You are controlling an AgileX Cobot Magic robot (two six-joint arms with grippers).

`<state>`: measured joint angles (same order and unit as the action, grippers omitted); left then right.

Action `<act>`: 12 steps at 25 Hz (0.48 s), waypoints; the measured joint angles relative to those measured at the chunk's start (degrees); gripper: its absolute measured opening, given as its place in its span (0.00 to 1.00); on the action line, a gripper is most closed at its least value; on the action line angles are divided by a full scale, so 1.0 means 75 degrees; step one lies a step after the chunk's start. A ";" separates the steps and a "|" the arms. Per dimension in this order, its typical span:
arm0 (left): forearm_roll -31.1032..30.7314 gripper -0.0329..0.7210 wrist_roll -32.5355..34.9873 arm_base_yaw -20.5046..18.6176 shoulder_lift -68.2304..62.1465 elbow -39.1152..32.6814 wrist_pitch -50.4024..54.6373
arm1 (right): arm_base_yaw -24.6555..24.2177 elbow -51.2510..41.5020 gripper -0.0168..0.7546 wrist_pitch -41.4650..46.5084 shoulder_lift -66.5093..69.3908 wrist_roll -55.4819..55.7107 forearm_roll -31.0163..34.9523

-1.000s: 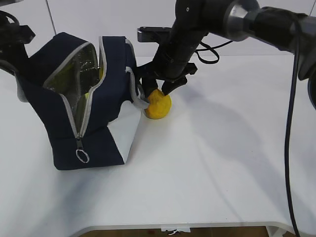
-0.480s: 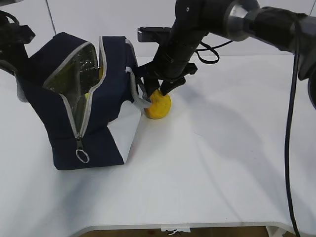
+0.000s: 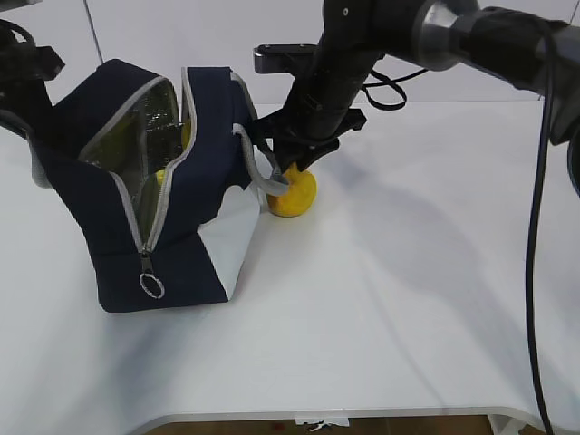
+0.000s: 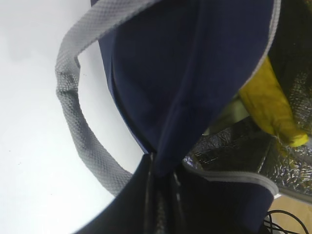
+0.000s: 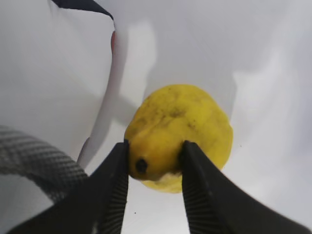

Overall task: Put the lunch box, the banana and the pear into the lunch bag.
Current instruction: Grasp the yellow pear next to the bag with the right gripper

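1. The pear point(image 5: 180, 129) sits on the white surface point(image 3: 408, 290), just beside the white end panel of the lunch bag point(image 3: 136, 190).
2. The right pincer point(image 5: 155, 161) pinches the pear's tapered top, one finger pressed against each side.
3. The lunch bag stands unzipped, with the banana point(image 4: 268, 105) inside against the silvery lining.
4. The left pincer point(image 4: 161, 195) is pressed together on the bag's navy fabric edge.
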<state>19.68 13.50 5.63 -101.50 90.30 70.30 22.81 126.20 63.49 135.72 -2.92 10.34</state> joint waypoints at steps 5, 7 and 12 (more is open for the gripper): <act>0.0000 0.05 0.0000 0.0000 0.0000 0.0000 0.0000 | 0.0000 0.0232 0.36 0.0497 0.0014 0.0000 -0.0179; 0.0000 0.05 0.0000 0.0000 0.0000 0.0000 0.0000 | 0.0000 0.0310 0.35 0.0682 0.0014 0.0000 -0.0315; 0.0000 0.05 0.0000 0.0000 0.0000 0.0000 0.0000 | 0.0000 0.0321 0.35 0.0896 0.0014 0.0000 -0.0533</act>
<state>19.68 13.50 5.63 -101.50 90.30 70.30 22.81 128.61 70.22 135.82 -2.92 6.34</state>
